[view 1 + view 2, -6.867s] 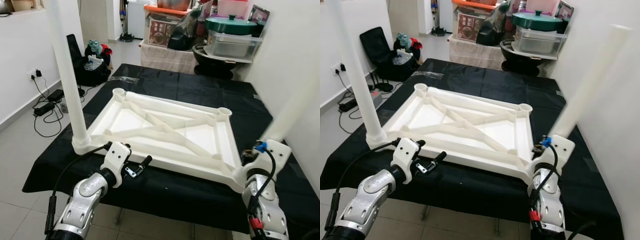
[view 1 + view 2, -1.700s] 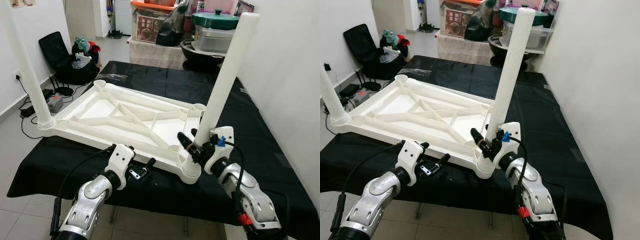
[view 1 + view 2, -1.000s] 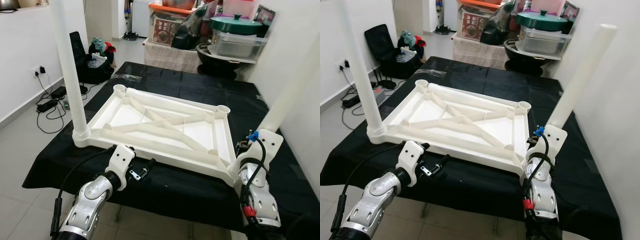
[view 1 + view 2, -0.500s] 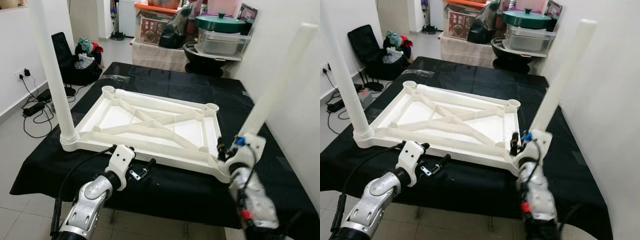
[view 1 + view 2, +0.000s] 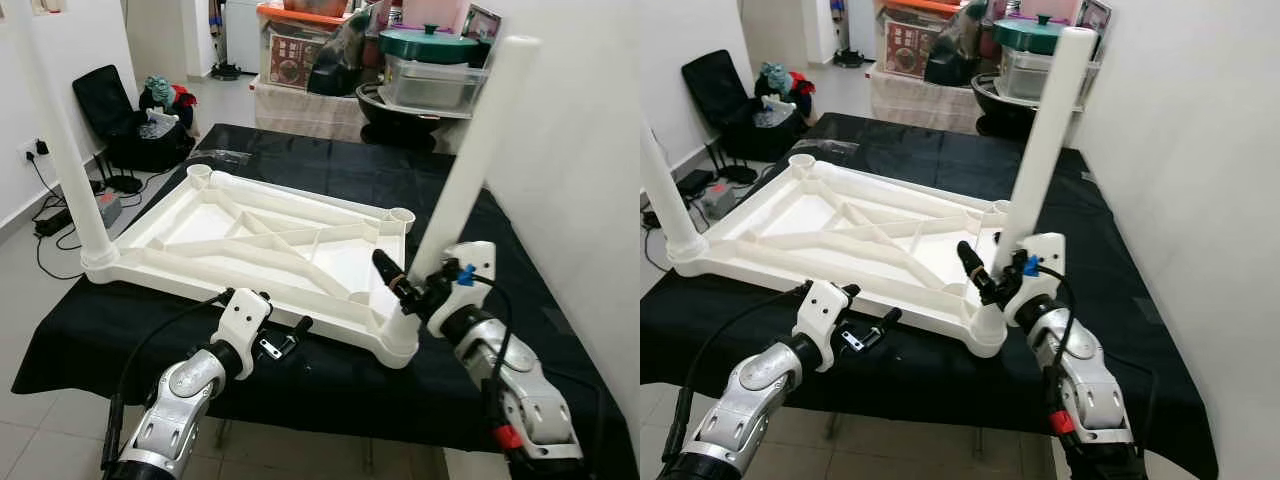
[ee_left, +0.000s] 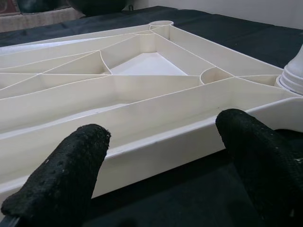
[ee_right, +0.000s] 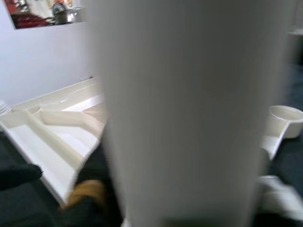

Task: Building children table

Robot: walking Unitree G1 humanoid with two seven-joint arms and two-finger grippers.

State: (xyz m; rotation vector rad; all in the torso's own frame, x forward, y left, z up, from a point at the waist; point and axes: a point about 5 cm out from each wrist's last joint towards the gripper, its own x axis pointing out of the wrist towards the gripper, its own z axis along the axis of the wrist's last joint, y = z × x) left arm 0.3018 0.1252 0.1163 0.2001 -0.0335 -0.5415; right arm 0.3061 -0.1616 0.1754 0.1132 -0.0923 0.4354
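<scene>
- The white tabletop (image 5: pixel 260 245) is lying upside down on the black cloth (image 5: pixel 320 165) covering a table.
- The right gripper (image 5: pixel 415 290) is clamping its fingers around a white leg (image 5: pixel 470 150) standing in the near right corner socket.
- The left gripper (image 5: pixel 280 340) is hovering with fingers spread, just before the tabletop's near edge.
- Another leg (image 5: pixel 60 140) is standing upright in the near left corner.

1. Left leg (image 5: pixel 60 150): top cut off by the frame edge.
2. Right leg (image 7: pixel 189 109): blurred in the wrist view, hiding the right gripper's (image 5: pixel 408 287) far finger.
3. Left gripper (image 6: pixel 156 170): fingertips in full view.
</scene>
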